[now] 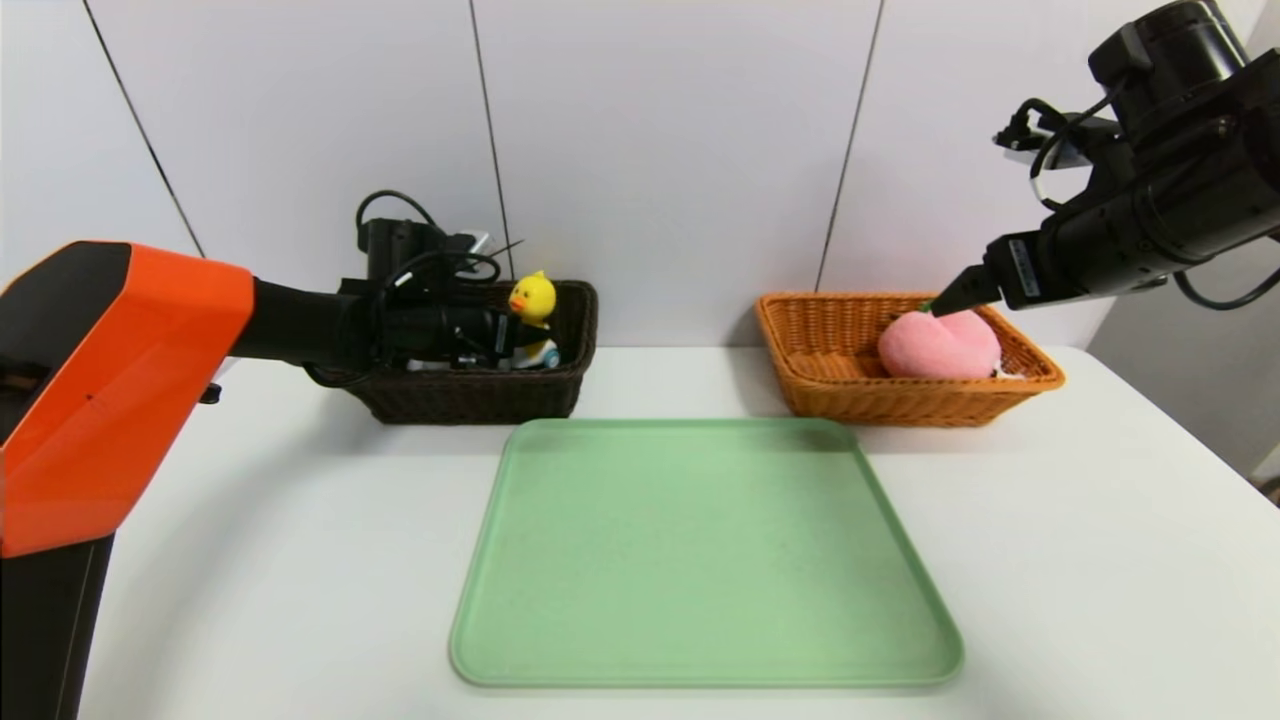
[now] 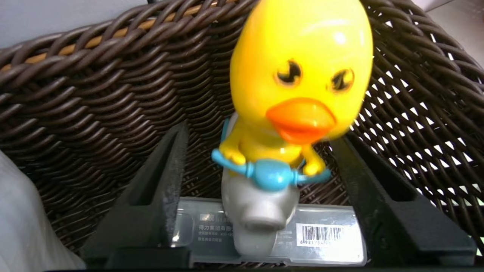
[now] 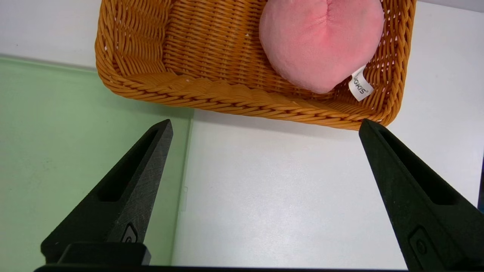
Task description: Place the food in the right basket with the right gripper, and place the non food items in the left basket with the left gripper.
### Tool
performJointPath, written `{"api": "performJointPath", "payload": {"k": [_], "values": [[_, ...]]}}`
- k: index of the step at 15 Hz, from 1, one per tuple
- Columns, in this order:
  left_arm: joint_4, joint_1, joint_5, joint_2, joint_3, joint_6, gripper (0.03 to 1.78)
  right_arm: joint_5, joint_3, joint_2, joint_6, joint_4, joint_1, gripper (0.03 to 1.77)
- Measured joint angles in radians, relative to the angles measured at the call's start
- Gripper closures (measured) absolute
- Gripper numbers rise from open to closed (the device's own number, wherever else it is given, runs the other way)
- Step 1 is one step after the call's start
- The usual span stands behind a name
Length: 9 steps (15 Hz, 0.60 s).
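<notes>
Duck toy (image 1: 534,298) and pink peach (image 1: 940,345): your head view shows the first in the dark brown basket (image 1: 480,400), the second in the orange-tan basket (image 1: 910,405), with a green tray (image 1: 705,555) on the white tabletop (image 1: 300,560).

Your left wrist view adds a flat grey case (image 2: 270,232) by the duck, its barcode showing; your left hand (image 2: 261,136) reaches low into the basket, fingers apart on either side of the duck, gripping nothing.

Your right wrist view reveals the peach's printed tag (image 3: 360,85); your right hand (image 3: 266,122) hangs above the tabletop near its basket, spread wide, holding nothing.
</notes>
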Motion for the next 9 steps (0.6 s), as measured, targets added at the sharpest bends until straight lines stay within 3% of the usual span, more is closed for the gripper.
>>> {"api": "performJointPath", "payload": {"k": [3, 5, 6, 9], "values": [[0.006, 0.000, 0.000, -0.060, -0.001, 0.000, 0.36, -0.001, -0.004, -0.012, -0.001, 0.000, 0.000, 0.10], [0.067, -0.001, 0.013, -0.159, -0.001, 0.000, 0.30, -0.014, -0.008, -0.030, -0.004, 0.000, 0.002, 0.10], [0.119, -0.001, 0.020, -0.212, -0.001, 0.001, 0.28, -0.023, -0.009, -0.041, -0.007, 0.002, 0.005, 0.10], [0.411, 0.000, 0.062, -0.430, -0.009, 0.009, 0.22, -0.026, -0.009, -0.080, -0.035, 0.019, 0.004, 0.10]]}}
